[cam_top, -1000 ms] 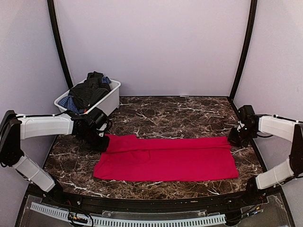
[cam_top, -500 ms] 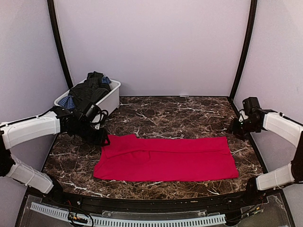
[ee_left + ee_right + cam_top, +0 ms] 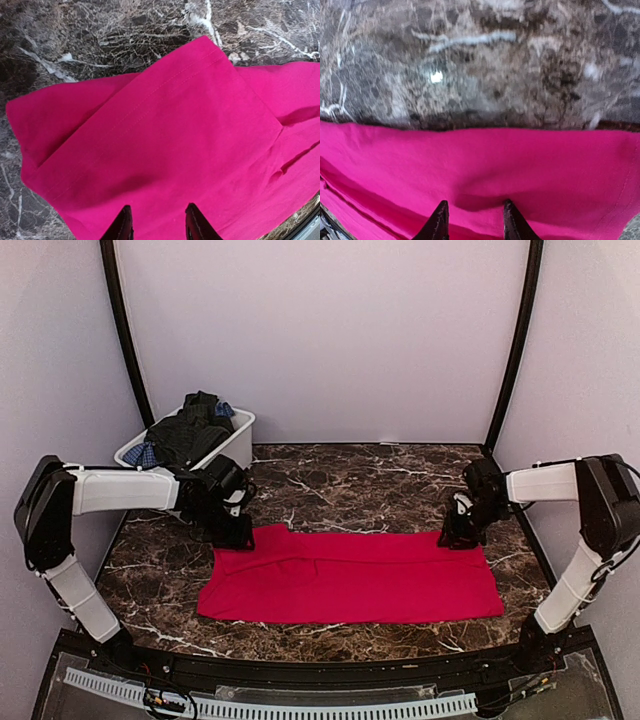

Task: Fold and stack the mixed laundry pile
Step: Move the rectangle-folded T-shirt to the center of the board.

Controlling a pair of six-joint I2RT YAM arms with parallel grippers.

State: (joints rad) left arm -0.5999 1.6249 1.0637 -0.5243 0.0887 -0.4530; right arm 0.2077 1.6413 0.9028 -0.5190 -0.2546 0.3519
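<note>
cloth (image 3: pixel 350 575) flat on table (image 3: pixel 380 480) centre | bin (image 3: pixel 233 453) behind-left of it | garments (image 3: pixel 190 435) piled in bin

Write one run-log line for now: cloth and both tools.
red cloth: spread on table | left tool: open over its far-left corner | right tool: open over its far-right corner

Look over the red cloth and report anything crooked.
The red cloth lies mostly flat, but its far-left corner flap is folded over at a slant, out of line with the straight far edge, with a small crease beside it.
</note>
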